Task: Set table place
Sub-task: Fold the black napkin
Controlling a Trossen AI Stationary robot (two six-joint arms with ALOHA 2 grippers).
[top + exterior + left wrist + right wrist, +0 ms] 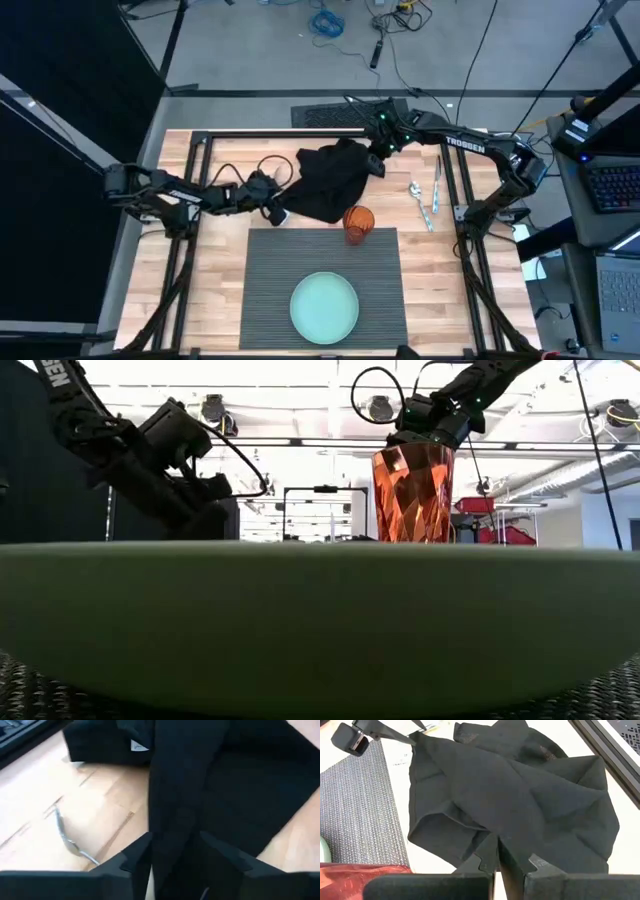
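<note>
A black cloth napkin [330,180] lies crumpled on the wooden tabletop beyond the ribbed dark grey placemat [265,290]. My left gripper [279,212] is shut on the napkin's near left corner. My right gripper [378,166] is shut on its right side. A pale green plate [324,307] rests on the placemat's near half, and an orange faceted glass [358,224] stands upright on its far edge. In the low view the plate [320,620] fills the foreground, with the glass [413,493] behind it. My left gripper has a gathered strip of the napkin's corner [172,845] between its two fingers [135,860], coming low from the table's left. Seen from the right wrist, that corner [416,739] is drawn out to a point. How many layers it holds cannot be told. My right gripper pinches a raised fold of the napkin [495,837] between its two shut fingers [520,857], slanting down from the table's far right. The fold is pulled up into a ridge. The rest of the cloth spreads slack on the table.
A spoon [420,203] and another piece of cutlery [437,186] lie on the wood right of the napkin. A cable [67,837] lies on the planks near my left gripper. Black frame rails [190,160] run along the table's left, right and far sides.
</note>
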